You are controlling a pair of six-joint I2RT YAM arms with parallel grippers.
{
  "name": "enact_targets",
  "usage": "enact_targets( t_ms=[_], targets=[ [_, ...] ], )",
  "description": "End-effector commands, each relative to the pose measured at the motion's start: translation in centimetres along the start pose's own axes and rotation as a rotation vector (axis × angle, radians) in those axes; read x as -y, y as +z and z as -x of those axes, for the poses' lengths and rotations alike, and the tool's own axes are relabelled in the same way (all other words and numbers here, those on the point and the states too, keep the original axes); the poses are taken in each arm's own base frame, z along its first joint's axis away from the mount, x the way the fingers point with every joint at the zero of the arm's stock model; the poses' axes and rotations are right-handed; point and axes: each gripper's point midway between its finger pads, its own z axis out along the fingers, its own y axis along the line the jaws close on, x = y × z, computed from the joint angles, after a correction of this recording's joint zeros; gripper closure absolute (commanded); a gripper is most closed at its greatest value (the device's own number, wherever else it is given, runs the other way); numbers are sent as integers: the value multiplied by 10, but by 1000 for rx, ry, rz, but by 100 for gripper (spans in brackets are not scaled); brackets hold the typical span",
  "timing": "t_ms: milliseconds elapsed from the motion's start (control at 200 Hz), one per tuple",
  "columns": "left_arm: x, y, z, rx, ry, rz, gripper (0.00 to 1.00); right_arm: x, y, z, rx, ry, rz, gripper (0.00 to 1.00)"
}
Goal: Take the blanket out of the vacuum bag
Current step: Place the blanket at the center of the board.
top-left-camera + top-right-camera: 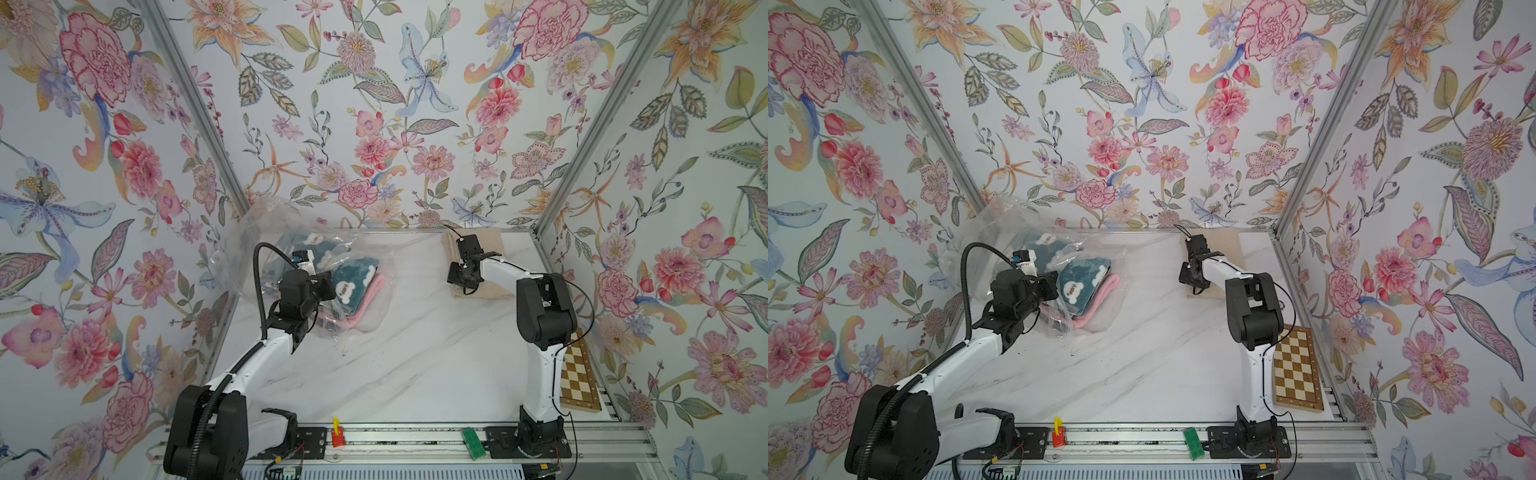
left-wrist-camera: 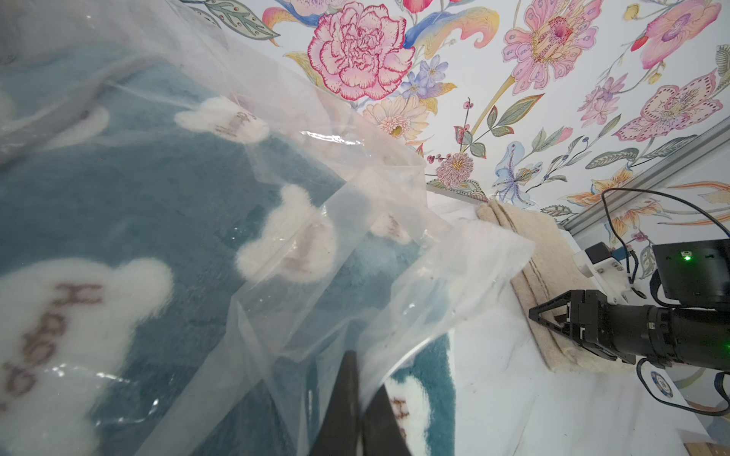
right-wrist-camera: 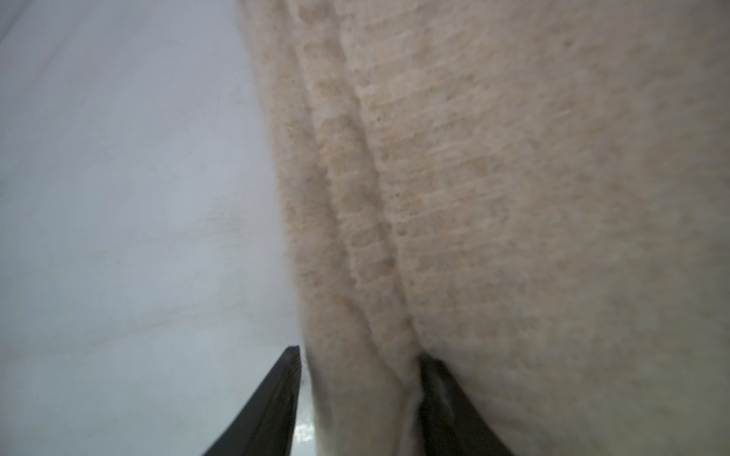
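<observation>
Across the white marble table (image 1: 415, 365) you have the work split between your two arms. At the far left lies the vacuum bag (image 1: 266, 220), crumpled and bulging. A teal cloud-print blanket (image 1: 357, 276) sits inside it with pink cloth (image 1: 370, 303) folded beneath, so the task's thing is not yet out. Well apart, at the far right, a folded beige blanket (image 3: 513, 197) lies bare on the table, outside any bag. Your left claw (image 2: 357, 355) is clenched on a loose flap of the bag's film. I judge that grip is there to anchor the plastic, so the cloth can slide out without dragging the bag along. Your right claw (image 3: 359, 353) stands part open astride the beige blanket's folded edge. One finger presses the cloth and the other shows a sliver of table beside it, so it seems to grasp nothing firmly yet.
</observation>
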Motion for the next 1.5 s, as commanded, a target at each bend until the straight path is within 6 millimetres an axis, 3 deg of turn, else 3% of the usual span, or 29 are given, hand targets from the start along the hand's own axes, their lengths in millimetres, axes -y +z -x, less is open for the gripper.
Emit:
enact_targets(
  t_ms=[0, 295, 560, 751, 921, 1061, 1181, 1366, 1496],
  targets=[
    [-4, -2, 1, 3, -11, 8, 100, 1, 23, -53, -145, 15, -30, 52],
    [-4, -4, 1, 4, -4, 8, 100, 10, 4, -96, -199, 33, -81, 52],
    [-2, -8, 1, 8, 0, -1, 100, 11, -15, -111, -203, 22, -89, 53],
    [6, -6, 6, -11, 43, -26, 100, 2, -29, -94, -148, 4, -78, 52],
    [16, -5, 13, -53, 137, -53, 100, -16, -71, -69, -31, -35, -57, 49],
    [24, -1, 15, -90, 190, -86, 100, -32, -105, -60, 56, -68, -16, 46],
    [29, 0, 21, -98, 229, -99, 100, -51, -127, -60, 110, -103, 32, 45],
    [35, 5, 14, -127, 225, -142, 100, -74, -155, -70, 172, -127, 103, 41],
    [42, 7, 18, -135, 250, -157, 100, -83, -170, -79, 218, -113, 179, 30]
  ],
)
